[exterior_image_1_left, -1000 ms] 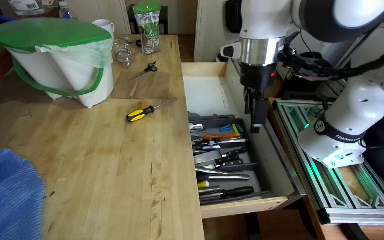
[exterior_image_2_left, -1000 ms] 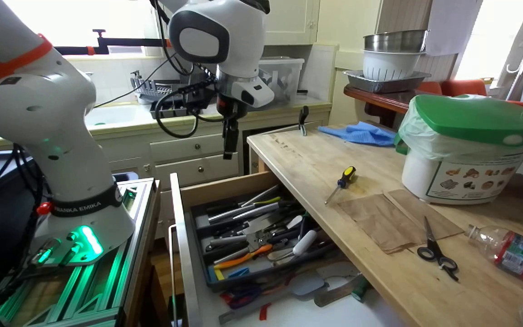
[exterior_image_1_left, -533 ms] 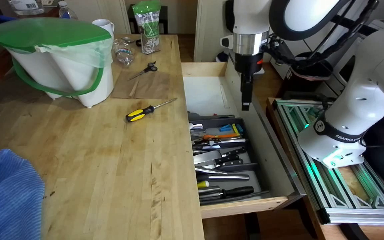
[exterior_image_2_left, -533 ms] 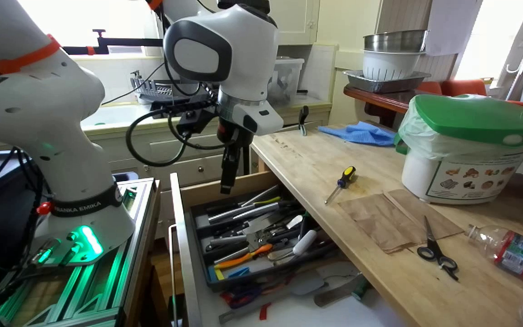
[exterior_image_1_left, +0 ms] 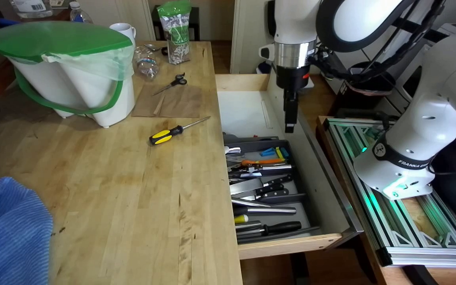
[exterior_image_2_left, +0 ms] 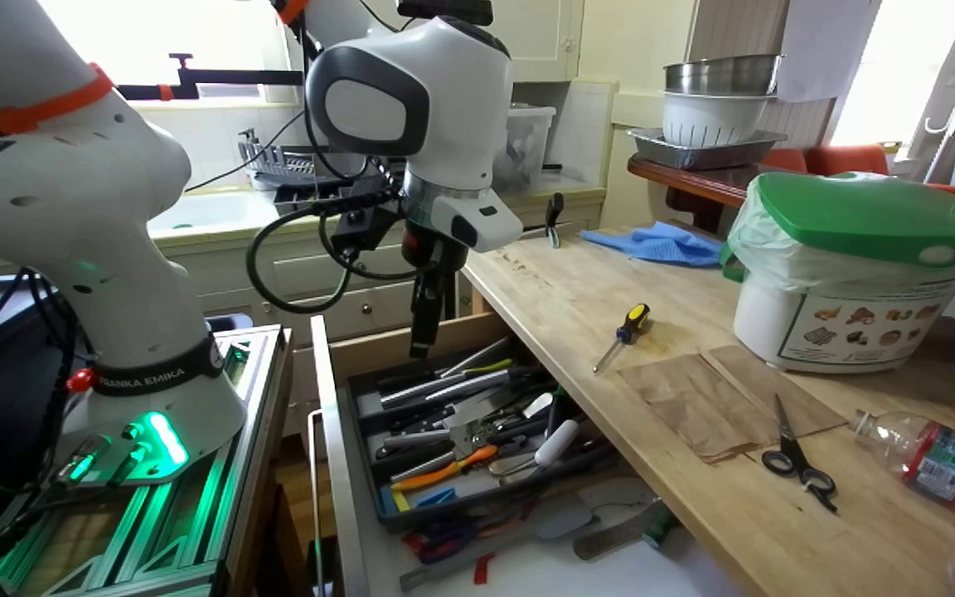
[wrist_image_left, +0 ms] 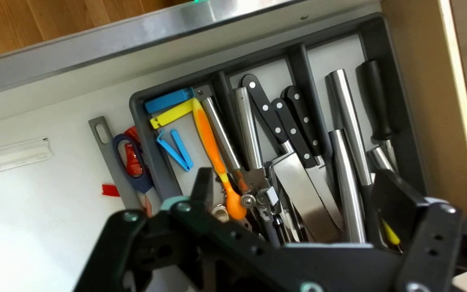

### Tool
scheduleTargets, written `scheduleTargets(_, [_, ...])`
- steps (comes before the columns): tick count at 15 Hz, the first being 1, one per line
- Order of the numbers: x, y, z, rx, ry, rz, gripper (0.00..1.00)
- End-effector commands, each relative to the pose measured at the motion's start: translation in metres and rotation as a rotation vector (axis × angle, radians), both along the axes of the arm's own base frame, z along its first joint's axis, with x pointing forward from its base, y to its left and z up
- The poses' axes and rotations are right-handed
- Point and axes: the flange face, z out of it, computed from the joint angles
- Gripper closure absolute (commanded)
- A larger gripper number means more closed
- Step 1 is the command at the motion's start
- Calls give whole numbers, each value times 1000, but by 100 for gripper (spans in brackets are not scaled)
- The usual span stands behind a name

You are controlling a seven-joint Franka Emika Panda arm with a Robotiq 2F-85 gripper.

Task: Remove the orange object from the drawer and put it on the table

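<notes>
Orange object [wrist_image_left: 216, 160] | in tray [wrist_image_left: 156, 150] in drawer [wrist_image_left: 71, 129] | below claw [wrist_image_left: 294, 178], apart from it | jaws wide

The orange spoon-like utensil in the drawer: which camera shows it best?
The wrist view: the orange spoon-like utensil appears largest there, seen from above, handle to rounded tip. Both exterior views show it smaller and obliquely, in the dark grey divided tray.

Orange object [wrist_image_left: 218, 162] is spoon-shaped with yellow trim, lying in the open drawer [exterior_image_1_left: 244, 111], bowl end toward the table [exterior_image_1_left: 133, 206]. Drawer has a white bottom; table's light wood, just beside.
</notes>
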Motion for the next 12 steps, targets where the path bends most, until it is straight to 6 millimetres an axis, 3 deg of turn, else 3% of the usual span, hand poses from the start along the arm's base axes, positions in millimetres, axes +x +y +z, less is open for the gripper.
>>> scheduleTargets(1, [13,-3,-35,-13,-5,35,0])
scheduleTargets(10, [27,-23,-121,-45,-72,237,0])
scheduleTargets(11, [22,-18,-95,-59,-87,184,0])
scheduleTargets(12, [21,-19,-106,-53,-75,207,0])
